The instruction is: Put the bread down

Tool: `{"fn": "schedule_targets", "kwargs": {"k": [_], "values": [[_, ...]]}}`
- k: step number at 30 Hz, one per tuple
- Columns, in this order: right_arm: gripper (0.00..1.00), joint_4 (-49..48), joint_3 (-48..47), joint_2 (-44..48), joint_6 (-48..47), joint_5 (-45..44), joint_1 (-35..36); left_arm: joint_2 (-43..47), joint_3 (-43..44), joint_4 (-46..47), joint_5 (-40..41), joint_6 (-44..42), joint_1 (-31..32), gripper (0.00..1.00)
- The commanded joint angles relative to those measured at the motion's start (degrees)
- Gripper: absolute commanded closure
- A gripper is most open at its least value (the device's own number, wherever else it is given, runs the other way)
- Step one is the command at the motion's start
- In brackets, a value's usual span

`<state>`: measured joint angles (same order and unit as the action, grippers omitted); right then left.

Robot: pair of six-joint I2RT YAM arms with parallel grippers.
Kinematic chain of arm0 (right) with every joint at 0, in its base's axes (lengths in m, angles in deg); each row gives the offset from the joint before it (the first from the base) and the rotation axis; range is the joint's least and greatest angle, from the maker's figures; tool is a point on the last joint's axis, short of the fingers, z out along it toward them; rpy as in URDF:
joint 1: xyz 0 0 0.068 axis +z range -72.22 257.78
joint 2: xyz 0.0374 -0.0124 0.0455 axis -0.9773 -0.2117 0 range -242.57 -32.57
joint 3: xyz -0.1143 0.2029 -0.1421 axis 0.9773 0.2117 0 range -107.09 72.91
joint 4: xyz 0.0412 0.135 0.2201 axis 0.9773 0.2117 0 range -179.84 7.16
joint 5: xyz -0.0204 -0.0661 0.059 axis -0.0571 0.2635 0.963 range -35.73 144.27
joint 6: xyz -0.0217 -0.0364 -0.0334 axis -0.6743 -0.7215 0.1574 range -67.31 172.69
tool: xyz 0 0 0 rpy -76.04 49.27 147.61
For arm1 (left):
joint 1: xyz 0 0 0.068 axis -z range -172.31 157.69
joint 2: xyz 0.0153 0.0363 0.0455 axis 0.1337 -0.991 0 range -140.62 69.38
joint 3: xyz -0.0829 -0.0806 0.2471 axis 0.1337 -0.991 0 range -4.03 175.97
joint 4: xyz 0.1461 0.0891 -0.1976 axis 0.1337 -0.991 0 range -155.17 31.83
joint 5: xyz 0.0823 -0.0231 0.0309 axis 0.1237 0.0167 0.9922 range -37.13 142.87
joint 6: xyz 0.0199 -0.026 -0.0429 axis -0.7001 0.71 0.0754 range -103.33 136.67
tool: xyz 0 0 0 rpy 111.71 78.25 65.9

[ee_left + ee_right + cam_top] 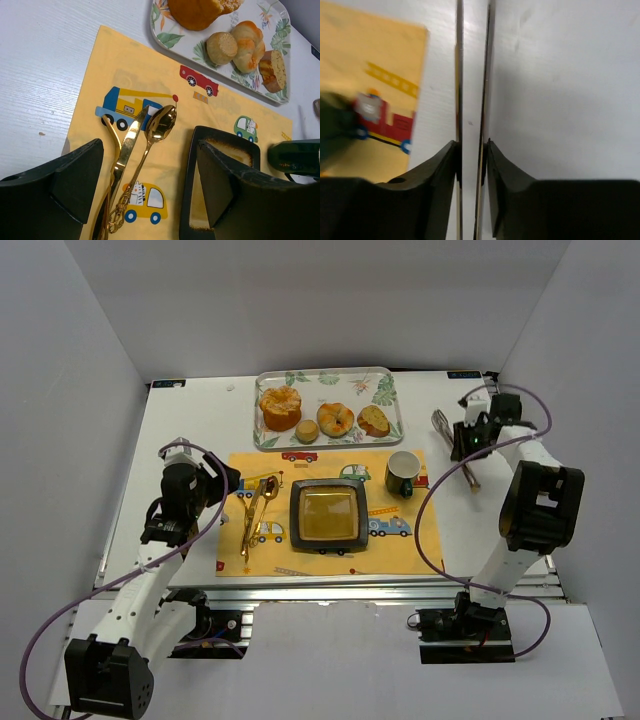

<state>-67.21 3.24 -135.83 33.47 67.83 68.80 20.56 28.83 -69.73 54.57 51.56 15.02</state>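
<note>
Bread [280, 407] in four pieces lay on the leaf-patterned tray [340, 380] at the far side of the tabletop [200, 420], untouched. The right fingers [440, 175] were pressed against both arms of the metal tongs [458, 75], right of the yellow placemat [400, 550]. The left fingers [70, 185] stood wide apart, holding nothing, above the gold cutlery [145, 145].

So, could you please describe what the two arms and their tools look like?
The left arm and right arm have white links and bulky black joints, with purple cables looping alongside. The left tool and right tool each have two matte black, wedge-shaped fingers. Small white labels show on the black parts of the arms.
</note>
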Motion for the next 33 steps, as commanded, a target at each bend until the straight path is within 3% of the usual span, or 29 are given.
{"fn": "schedule_targets", "kwargs": {"k": [1,4,9,19,33], "values": [[0.62,8.5,-13.7,4.0,-7.0,13.1,1.0,0.1,2.3,1.1,-0.7,0.3,-0.1,0.16],[0.57,12.7,-22.4,2.5,-7.7,16.0,3.3,-0.2,2.7,1.4,-1.2,0.3,-0.2,0.16],[0.56,17.8,-32.7,-1.6,-7.9,17.1,8.7,-0.1,2.6,1.4,-1.2,0.3,-0.2,0.16],[0.56,19.1,-40.1,-8.4,-10.7,9.1,18.1,1.6,1.9,0.1,-0.3,0.6,-0.1,0.16],[0.56,24.0,-44.0,-13.4,-13.5,-2.1,22.4,1.5,0.6,0.7,-0.5,0.4,-0.1,0.16]]}}
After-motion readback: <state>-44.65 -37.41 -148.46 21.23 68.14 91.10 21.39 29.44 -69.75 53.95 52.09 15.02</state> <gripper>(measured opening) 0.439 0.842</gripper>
